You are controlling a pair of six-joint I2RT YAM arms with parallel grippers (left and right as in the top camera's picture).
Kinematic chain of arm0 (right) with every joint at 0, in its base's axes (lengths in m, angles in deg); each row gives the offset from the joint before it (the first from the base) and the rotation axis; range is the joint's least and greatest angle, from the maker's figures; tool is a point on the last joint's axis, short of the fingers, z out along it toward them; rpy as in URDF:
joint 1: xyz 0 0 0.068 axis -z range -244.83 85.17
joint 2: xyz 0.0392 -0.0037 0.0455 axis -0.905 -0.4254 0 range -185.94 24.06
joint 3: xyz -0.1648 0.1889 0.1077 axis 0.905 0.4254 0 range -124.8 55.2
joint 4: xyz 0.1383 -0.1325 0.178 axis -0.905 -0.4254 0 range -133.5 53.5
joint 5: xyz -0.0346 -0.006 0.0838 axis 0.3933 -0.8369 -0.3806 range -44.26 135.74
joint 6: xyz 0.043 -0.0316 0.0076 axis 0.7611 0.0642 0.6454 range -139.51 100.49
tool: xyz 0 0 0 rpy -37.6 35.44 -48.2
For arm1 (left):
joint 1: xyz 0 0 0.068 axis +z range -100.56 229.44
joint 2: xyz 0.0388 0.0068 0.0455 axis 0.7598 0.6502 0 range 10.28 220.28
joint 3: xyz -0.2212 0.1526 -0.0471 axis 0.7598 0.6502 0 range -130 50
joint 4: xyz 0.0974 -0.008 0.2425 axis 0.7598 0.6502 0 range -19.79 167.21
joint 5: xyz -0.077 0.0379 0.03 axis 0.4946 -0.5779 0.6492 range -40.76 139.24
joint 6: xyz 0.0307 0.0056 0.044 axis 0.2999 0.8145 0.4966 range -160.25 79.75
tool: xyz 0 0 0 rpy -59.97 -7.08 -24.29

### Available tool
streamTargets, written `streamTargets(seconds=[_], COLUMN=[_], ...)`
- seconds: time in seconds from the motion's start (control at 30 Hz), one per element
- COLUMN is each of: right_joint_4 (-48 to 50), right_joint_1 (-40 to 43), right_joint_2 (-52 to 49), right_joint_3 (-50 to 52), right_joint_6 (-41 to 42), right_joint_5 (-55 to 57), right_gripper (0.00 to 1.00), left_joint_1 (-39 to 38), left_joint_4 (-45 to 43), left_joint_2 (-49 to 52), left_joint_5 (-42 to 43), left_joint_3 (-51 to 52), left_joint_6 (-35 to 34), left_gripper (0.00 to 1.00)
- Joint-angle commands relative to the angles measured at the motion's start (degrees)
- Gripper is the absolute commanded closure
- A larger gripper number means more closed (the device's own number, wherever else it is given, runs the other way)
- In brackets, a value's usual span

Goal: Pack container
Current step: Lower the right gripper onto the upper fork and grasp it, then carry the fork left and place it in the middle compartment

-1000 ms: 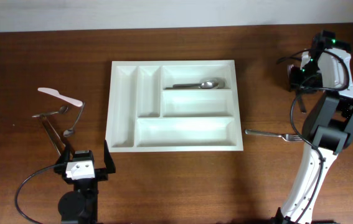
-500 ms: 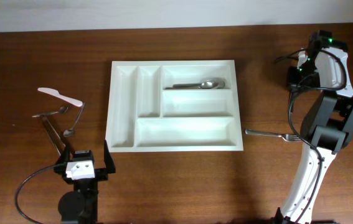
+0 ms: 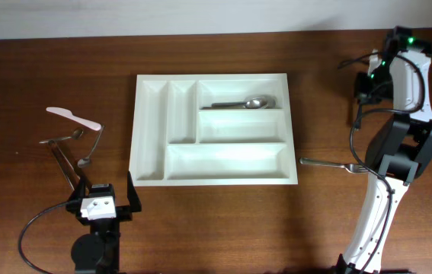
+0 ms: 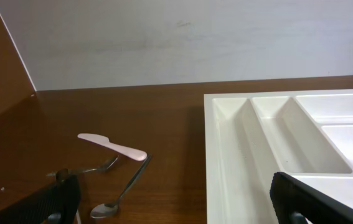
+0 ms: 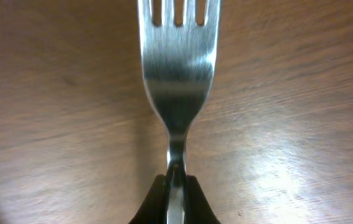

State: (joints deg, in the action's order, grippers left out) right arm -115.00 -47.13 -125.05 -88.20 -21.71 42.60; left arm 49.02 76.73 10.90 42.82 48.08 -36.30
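Note:
The white cutlery tray (image 3: 212,76) lies mid-table with its two narrow upright compartments on the left. It also shows in the left wrist view (image 4: 216,155). A metal spoon (image 3: 246,103) lies in its top horizontal compartment. My right gripper (image 5: 175,186) is shut on the neck of a metal fork (image 5: 177,56), tines pointing away, low over the wood. In the overhead view the fork (image 3: 330,164) (image 3: 362,167) is right of the tray, and the right gripper is mostly hidden under the arm. My left gripper (image 3: 101,194) is open and empty near the front left, and shows in its wrist view (image 4: 176,208).
A white plastic knife (image 3: 71,116) (image 4: 111,145), a metal spoon (image 3: 91,148) (image 4: 121,191) and other metal cutlery (image 3: 62,160) lie in a loose pile left of the tray. A pale wall runs along the table's far edge.
The upper part of the right arm has shifted slightly up and to the right. The held fork has moved up; the tray and the left arm have not visibly moved.

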Motion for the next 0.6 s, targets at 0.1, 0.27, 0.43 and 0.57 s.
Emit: streamTargets(seconds=[0.1,0.27,0.43,0.57], right_joint_4=[-4.35,-8.74,-12.44,-15.26], right_joint_1=[-0.33,-2.21,-6.19,-11.74], right_joint_2=[0.35,0.35,0.48,0.48], right_joint_3=[-11.26,-16.11,-17.81,-17.81], right_joint_6=[-4.24,-10.58,-16.37,-18.86], right_joint_5=[-9.51,-17.68,-25.55,-27.93], right_gripper=[0.96,0.96,0.96,0.96], left_joint_1=[-0.28,-0.28,-0.28,-0.28], left_joint_4=[-0.13,-0.13,-0.13,-0.13], left_joint_2=[-0.26,-0.26,-0.26,-0.26], left_joint_5=[-0.2,-0.2,-0.2,-0.2], left_joint_3=[0.37,0.37,0.37,0.37], left_joint_6=[1.11,1.11,1.11,1.11], left_gripper=[0.01,0.01,0.01,0.01])
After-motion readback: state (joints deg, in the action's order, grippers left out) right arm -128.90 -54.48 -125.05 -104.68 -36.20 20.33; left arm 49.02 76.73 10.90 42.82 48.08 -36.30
